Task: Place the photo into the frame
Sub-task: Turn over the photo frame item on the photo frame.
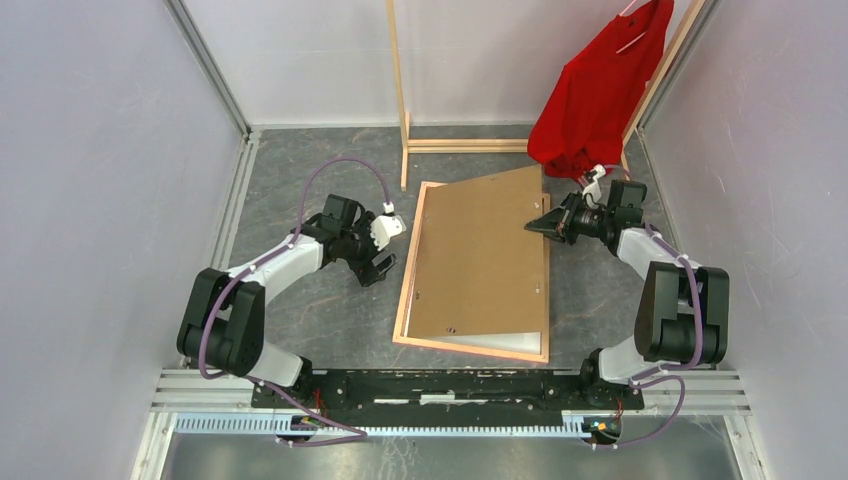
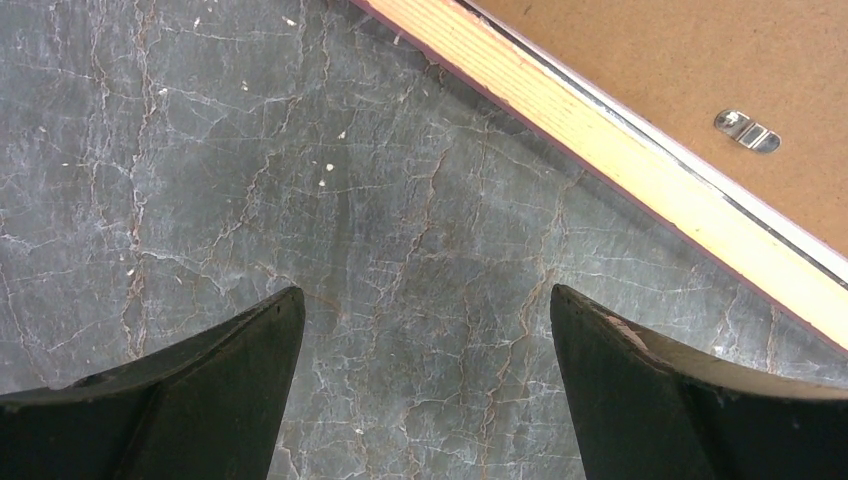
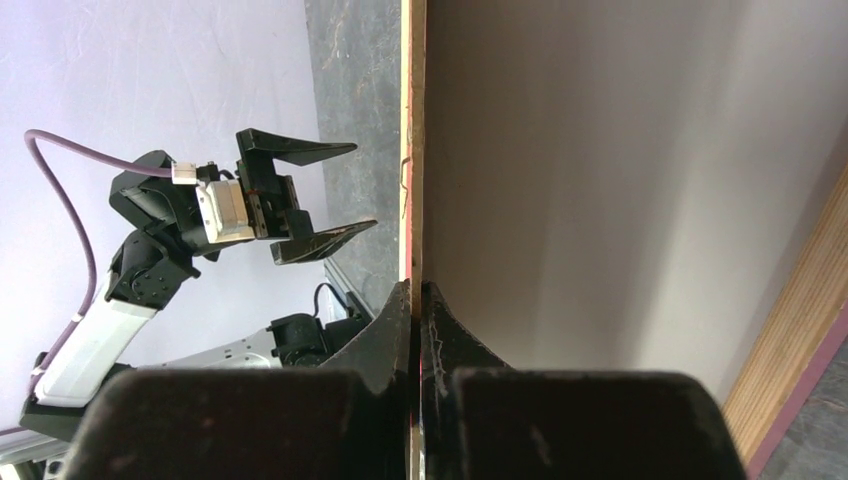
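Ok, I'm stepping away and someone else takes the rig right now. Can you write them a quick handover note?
Left gripper: open, empty, over the grey marbled table left of the frame.
Right gripper: shut on the brown board backing, holding its right edge tilted up.
Large rectangular picture frame with light wood edges: face down on the table.
The photo is in the frame, its white back showing.
Done: backing raised on one side.
Left: lower and fasten the backing.
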Controlling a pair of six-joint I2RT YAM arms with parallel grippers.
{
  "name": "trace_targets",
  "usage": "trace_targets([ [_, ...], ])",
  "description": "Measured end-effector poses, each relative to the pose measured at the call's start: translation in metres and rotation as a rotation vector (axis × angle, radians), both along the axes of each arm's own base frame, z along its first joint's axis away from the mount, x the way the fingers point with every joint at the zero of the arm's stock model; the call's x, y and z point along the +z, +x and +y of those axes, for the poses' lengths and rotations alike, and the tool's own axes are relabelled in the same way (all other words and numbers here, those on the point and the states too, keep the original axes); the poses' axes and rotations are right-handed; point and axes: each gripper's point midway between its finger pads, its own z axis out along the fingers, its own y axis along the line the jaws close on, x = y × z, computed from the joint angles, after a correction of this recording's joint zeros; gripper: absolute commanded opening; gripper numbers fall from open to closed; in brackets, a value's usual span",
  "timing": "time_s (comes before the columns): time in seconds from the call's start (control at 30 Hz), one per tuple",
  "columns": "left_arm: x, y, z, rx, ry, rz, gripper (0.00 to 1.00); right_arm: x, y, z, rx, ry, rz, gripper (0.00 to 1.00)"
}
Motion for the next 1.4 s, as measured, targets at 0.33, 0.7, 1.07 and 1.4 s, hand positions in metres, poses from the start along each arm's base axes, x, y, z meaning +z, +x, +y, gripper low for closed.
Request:
trace_targets([
  [0.33, -0.010, -0.004, -0.004, -0.015, 0.009, 0.017, 0.98, -0.002, 0.002, 0.000, -0.010, 0.009, -0.019, 0.00],
  [0.7, -0.031, -0.009, -0.005, -0.024, 0.027, 0.055, 0.97, -0.021, -0.014, 0.014, 0.002, 0.010, -0.007, 0.00],
  [1.07, -0.031, -0.018, -0.002, -0.038, 0.030, 0.053, 0.93, -0.038, -0.033, 0.037, 0.068, -0.050, 0.001, 0.16],
  [1.4, -0.016, -0.022, 0.013, -0.043, 0.056, 0.022, 0.97, -0.075, -0.053, 0.045, 0.116, -0.303, 0.029, 0.72],
])
